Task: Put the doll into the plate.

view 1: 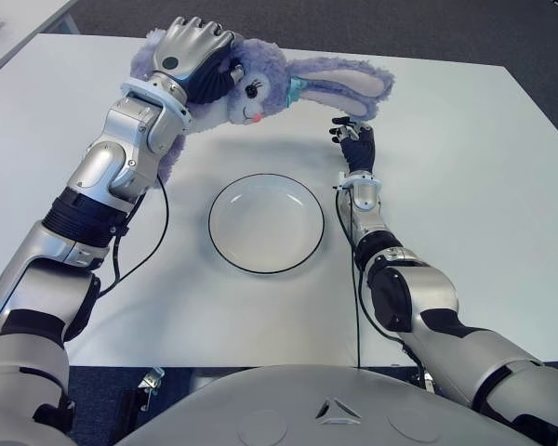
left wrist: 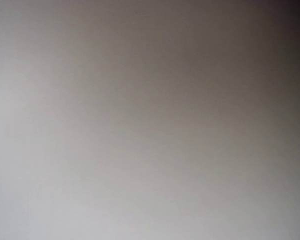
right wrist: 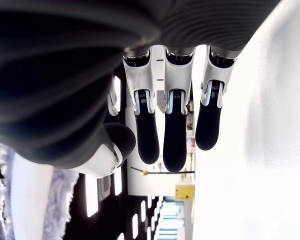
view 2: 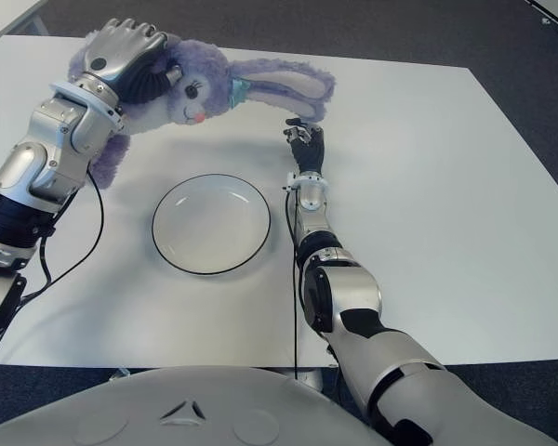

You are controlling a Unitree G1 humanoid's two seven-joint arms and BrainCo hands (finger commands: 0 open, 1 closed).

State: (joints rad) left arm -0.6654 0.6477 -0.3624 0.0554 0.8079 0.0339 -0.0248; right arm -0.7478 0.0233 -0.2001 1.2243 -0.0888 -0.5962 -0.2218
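Observation:
The doll point(view 1: 260, 85) is a purple plush rabbit with long ears, a pink nose and a blue bow. My left hand point(view 1: 193, 56) is shut on its head and holds it in the air, beyond the plate and to its left. The ears stretch to the right, over my right hand. The plate point(view 1: 266, 223) is white with a dark rim and has nothing in it, in the middle of the white table point(view 1: 465, 186). My right hand point(view 1: 355, 139) shows to the right of the plate, fingers point(right wrist: 175, 135) half curled and holding nothing. The left wrist view is blank grey.
Black cables point(view 1: 158, 232) trail along both forearms over the table. A second table's corner point(view 1: 19, 28) shows at the far left. Dark floor point(view 1: 400, 28) lies beyond the far table edge.

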